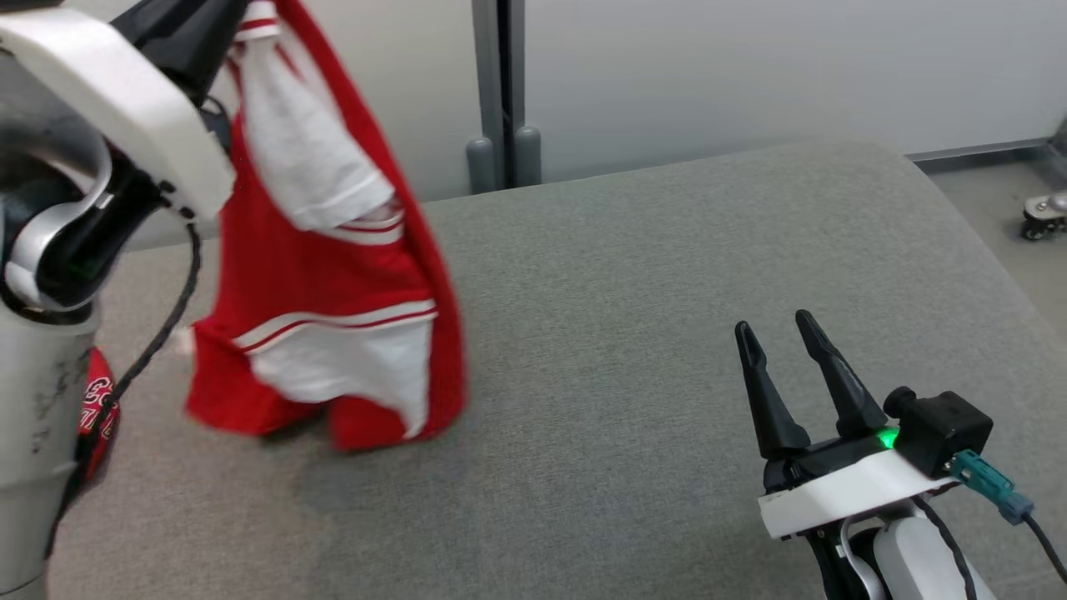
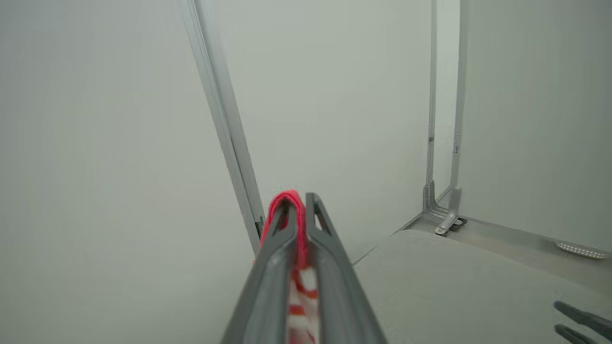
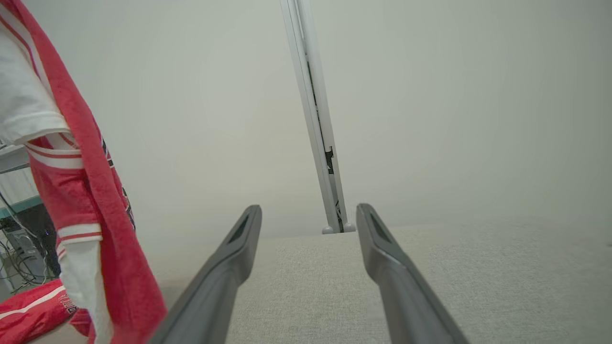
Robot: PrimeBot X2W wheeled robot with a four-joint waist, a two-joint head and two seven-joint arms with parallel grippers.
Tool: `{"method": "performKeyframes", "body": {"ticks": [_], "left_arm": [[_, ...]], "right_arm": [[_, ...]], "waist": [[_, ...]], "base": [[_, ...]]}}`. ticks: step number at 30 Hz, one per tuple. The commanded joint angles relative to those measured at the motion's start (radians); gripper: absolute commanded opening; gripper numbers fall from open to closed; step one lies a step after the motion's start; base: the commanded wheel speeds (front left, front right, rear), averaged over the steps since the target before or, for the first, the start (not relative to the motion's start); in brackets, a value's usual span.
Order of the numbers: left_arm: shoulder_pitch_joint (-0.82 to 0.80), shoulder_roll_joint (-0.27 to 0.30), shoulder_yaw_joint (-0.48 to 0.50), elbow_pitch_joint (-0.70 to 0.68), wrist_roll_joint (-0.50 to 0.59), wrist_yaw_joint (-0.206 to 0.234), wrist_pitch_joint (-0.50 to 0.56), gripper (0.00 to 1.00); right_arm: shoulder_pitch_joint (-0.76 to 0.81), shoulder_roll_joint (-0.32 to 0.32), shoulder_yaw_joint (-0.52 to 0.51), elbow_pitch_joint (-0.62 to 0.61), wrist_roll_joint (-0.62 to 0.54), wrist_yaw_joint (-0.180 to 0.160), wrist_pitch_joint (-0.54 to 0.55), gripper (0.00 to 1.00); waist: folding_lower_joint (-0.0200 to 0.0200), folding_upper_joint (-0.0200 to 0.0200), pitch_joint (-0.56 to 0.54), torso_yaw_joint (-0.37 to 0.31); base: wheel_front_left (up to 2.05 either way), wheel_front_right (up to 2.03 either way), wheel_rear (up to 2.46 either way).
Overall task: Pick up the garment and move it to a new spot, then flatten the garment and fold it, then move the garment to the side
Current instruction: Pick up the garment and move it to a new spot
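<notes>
A red and white garment [image 1: 333, 317] hangs bunched from my raised left arm at the upper left of the head view, its lower hem down near the grey padded surface [image 1: 650, 317]. The left wrist view shows my left gripper [image 2: 296, 203] shut on a red fold of the garment [image 2: 299, 229]. My right gripper [image 1: 779, 329] is open at the lower right, held well above the surface and well right of the cloth. Between its fingers [image 3: 229, 258] there is nothing, and the garment [image 3: 86, 200] hangs to their left.
A red cloth with white lettering [image 1: 96, 408] lies at the surface's left edge behind my left arm. A grey partition post [image 1: 500, 92] stands against the back wall. The surface rounds off at the right, where a caster wheel [image 1: 1046, 217] sits on the floor.
</notes>
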Motion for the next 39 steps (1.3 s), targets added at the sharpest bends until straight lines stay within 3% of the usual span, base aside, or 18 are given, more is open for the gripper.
{"method": "performKeyframes", "body": {"ticks": [1,5,14,21,28,29,30,36,39], "left_arm": [[-0.026,-0.015,0.001,-0.013,-0.008,0.006,-0.01,0.0],[-0.029,-0.069,-0.008,-0.034,-0.033,0.028,-0.019,0.0],[0.209,-0.09,0.033,0.065,-0.114,0.062,-0.061,0.0],[0.415,-0.05,0.018,0.32,-0.052,0.035,-0.211,0.0],[0.404,-0.069,0.008,0.566,-0.022,0.014,-0.376,0.0],[0.393,-0.08,0.009,0.599,-0.028,0.011,-0.399,0.22],[0.383,-0.089,0.008,0.628,-0.034,0.009,-0.42,1.0],[0.34,-0.123,-0.023,0.711,-0.054,-0.004,-0.521,1.0],[0.335,-0.118,-0.046,0.696,-0.064,-0.007,-0.555,1.0]], "right_arm": [[0.002,-0.003,-0.007,-0.006,-0.005,0.0,0.0,1.0],[-0.001,-0.002,-0.029,-0.012,-0.009,0.0,0.0,1.0],[0.003,-0.002,-0.046,-0.013,-0.007,0.0,0.0,1.0],[-0.012,-0.012,-0.038,-0.006,-0.006,0.0,0.0,1.0],[-0.024,-0.031,-0.023,0.003,-0.008,0.0,0.0,1.0],[-0.024,-0.035,-0.019,0.004,-0.007,0.0,0.0,1.0],[-0.023,-0.039,-0.018,0.006,-0.007,0.0,0.0,1.0],[-0.013,-0.045,-0.011,0.005,0.0,0.0,0.0,1.0],[-0.012,-0.031,-0.01,-0.011,0.06,0.0,0.0,1.0]], "waist": [[0.0,0.0,0.005,-0.025],[0.0,0.0,0.021,-0.053],[0.0,0.0,0.061,-0.067],[0.0,0.0,0.083,-0.05],[0.0,0.0,0.084,-0.019],[0.0,0.0,0.084,-0.012],[0.0,0.0,0.083,-0.005],[0.0,0.0,0.076,0.035],[0.0,0.0,0.069,0.05]], "base": [[0.0,0.0,0.0],[0.0,0.0,0.0],[0.0,0.0,0.0],[0.0,0.0,0.0],[0.0,0.0,0.0],[0.0,0.0,0.0],[0.0,0.0,0.0],[0.0,0.0,0.0],[0.0,0.0,0.0]]}}
